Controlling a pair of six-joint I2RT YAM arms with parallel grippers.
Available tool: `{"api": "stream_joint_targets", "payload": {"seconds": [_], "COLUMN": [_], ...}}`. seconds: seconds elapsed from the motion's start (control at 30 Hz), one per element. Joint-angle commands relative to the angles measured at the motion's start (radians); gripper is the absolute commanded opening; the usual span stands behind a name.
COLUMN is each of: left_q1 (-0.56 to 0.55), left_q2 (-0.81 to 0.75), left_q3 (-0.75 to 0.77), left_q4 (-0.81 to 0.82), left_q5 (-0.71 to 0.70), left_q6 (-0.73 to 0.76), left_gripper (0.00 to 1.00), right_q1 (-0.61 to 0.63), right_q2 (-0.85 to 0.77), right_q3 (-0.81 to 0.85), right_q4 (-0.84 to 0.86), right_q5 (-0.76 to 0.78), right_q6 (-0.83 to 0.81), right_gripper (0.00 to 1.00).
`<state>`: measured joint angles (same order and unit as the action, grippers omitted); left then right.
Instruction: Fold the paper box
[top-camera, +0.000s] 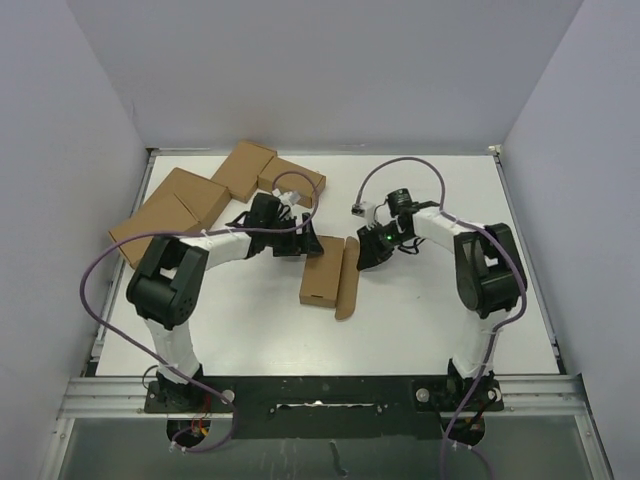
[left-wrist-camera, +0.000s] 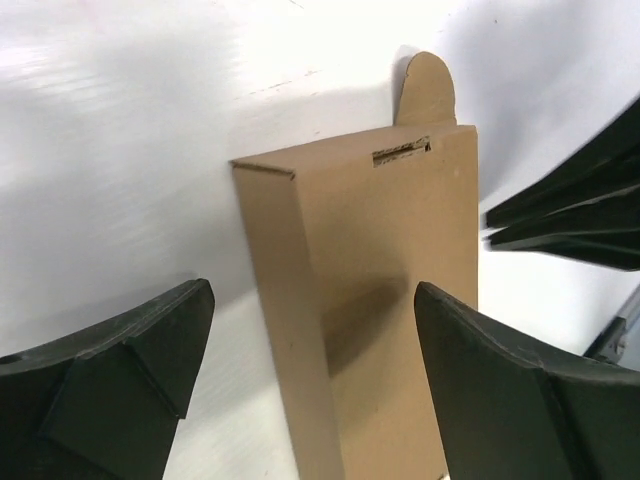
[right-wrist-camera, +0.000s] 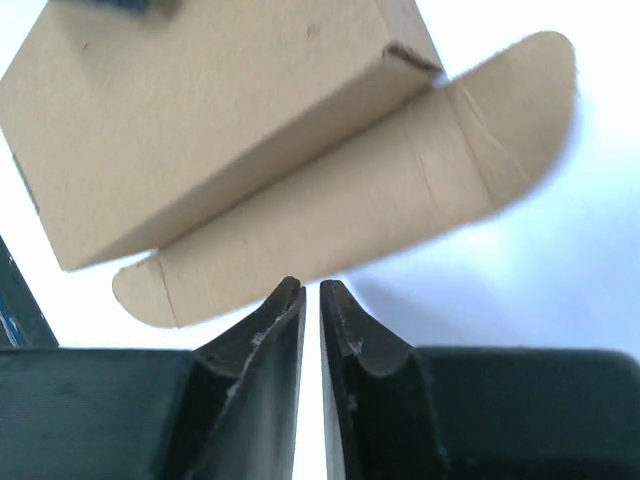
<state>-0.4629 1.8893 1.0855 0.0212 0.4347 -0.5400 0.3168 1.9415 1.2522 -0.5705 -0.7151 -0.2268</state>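
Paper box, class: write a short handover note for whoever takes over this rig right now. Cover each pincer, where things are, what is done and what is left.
Left pincer: open, poised over the paper box with one finger above its top and the other beyond its left side, not gripping.
Right pincer: shut and empty, tips at the edge of the long flap.
Where: the box lies flat between the two pincers; the other cartons sit at the back left.
Done: the body is folded into a carton shape.
Left: the long flap stands open along the box's right side; it probably needs folding over and tucking in.
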Motion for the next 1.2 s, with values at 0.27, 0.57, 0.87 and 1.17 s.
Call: {"api": "stream_joint_targets", "payload": {"seconds": [0.27, 0.57, 0.87, 1.17], "left_q1": [0.039, 0.018, -0.017, -0.041], "left_q2": [-0.537, -0.609, -0.528, -0.418], "left_q3": [-0.398, -0.612, -0.615, -0.585], "left_q4": [0.264, 0.484, 0.546, 0.586], "left_q5": [-0.087, -0.105, -0.152, -0.163], "left_q6": [0.018, -0.124, -0.135, -0.133], "left_gripper": [0.93, 0.90, 0.86, 0.83], "right_q1": [0.023, 0.183, 0.318, 0.407], "right_q2": [-0.597, -0.607, -0.539, -0.497], "right_q3": [-0.462, -0.604, -0.622, -0.623], "right_q4": [0.104, 0.168, 0.270, 0.364], "right_q5": [-0.290, -0.180, 0.002, 0.139], "right_q6": [-0.854, -1.155, -1.138, -1.085], "right_gripper": [0.80, 0.76, 0.61, 0.49]}}
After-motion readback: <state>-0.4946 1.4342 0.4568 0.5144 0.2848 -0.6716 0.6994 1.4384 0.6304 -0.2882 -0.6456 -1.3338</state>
